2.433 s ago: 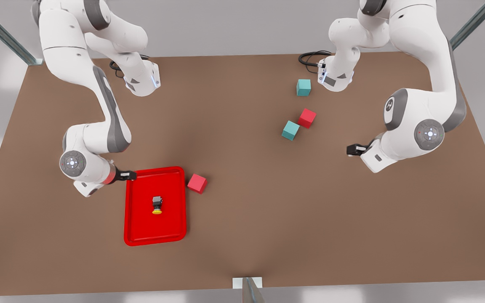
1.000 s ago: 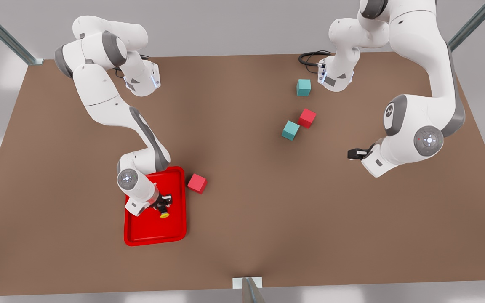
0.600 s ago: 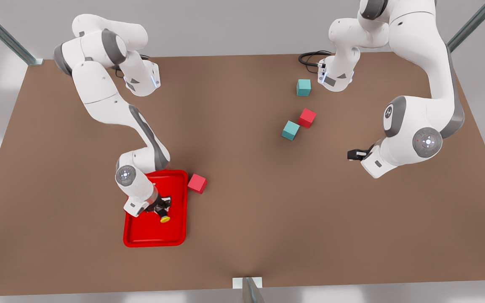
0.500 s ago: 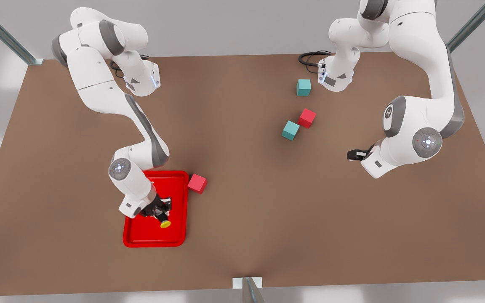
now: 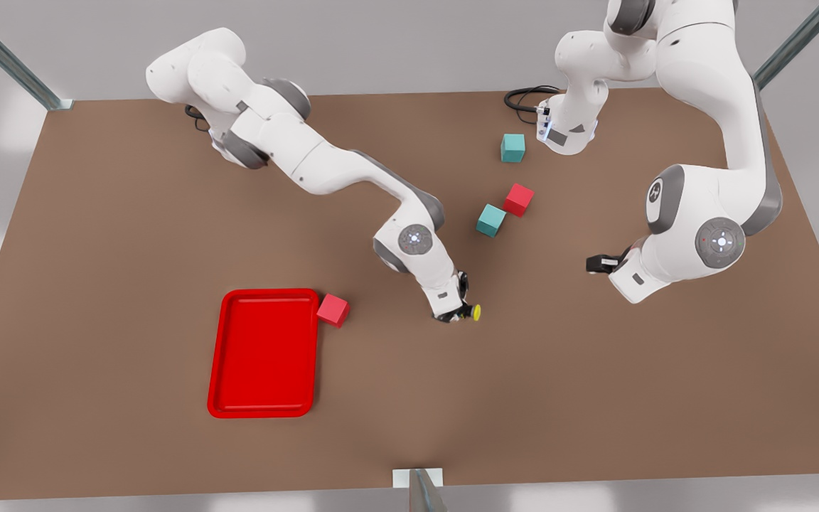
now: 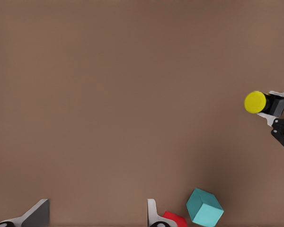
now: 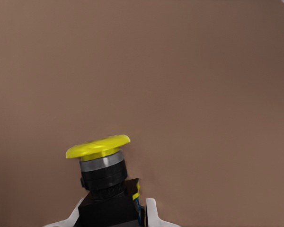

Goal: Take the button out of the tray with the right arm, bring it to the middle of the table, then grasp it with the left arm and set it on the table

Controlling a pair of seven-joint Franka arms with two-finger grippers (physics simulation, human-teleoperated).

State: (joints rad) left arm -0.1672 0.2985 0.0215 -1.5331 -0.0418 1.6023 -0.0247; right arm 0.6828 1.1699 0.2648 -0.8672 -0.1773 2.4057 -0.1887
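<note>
The button (image 5: 473, 311) has left the red tray (image 5: 219, 355) and now hangs over the middle of the bench (image 5: 132, 213), clamped by its dark body in the right hand (image 5: 456, 313). The handover comes next, I judge: the left hand (image 5: 596, 263) waits, fingers spread wide, at the front view's right. No readable writing appears.

I'm working in a simulated robot test cell: a bare brown worktop (image 5: 132, 235) against blank grey walls, metal frame struts (image 5: 4, 57) at the corners, two white arms (image 5: 324, 167) bolted on, coloured cubes (image 5: 513, 148) scattered about.
</note>
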